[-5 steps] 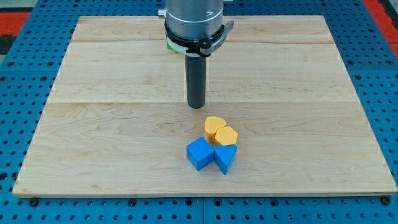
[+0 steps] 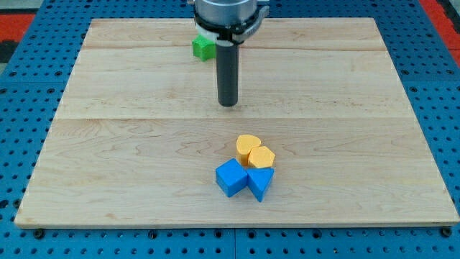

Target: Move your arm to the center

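My tip rests on the wooden board slightly above its middle. Below it, toward the view's bottom, sits a tight cluster: two yellow blocks, a heart-like one and a rounded one, with a blue cube and a blue triangular block touching under them. The tip is well apart from the cluster. A green block lies near the board's top edge, just left of the rod and partly hidden by the arm.
The board lies on a blue perforated table. A red area shows at the view's top left corner, and another red area at the top right corner.
The tip has moved toward the view's top, away from the yellow and blue cluster. The green block is now more uncovered. The blocks have not moved.
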